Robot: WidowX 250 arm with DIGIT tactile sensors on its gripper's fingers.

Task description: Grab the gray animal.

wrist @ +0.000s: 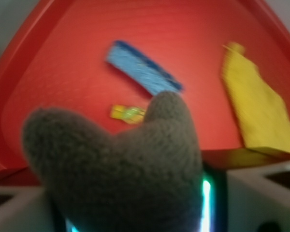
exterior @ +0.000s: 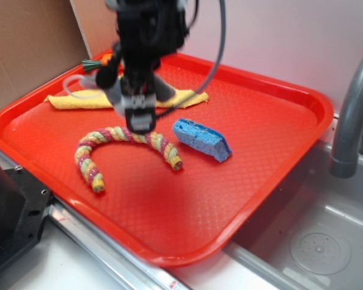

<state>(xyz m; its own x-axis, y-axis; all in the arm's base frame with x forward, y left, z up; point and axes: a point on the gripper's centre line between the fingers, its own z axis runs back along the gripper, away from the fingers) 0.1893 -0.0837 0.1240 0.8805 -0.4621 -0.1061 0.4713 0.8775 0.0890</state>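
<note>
The gray animal (wrist: 121, 164) fills the lower half of the wrist view, its two fuzzy ears pointing up. It sits between the fingers of my gripper (wrist: 135, 212), which is shut on it. In the exterior view my gripper (exterior: 140, 115) hangs a little above the red tray (exterior: 230, 199), over the bend of the rope toy. Gray plush (exterior: 164, 89) sticks out on both sides of it. The plush body is mostly hidden by the arm there.
On the tray lie a striped rope toy (exterior: 124, 142), a blue sponge (exterior: 201, 139) and a yellow cloth (exterior: 78, 99) at the back. A small orange and green item (exterior: 97, 62) sits at the back left rim. To the right are a faucet (exterior: 354, 115) and a sink (exterior: 314, 241).
</note>
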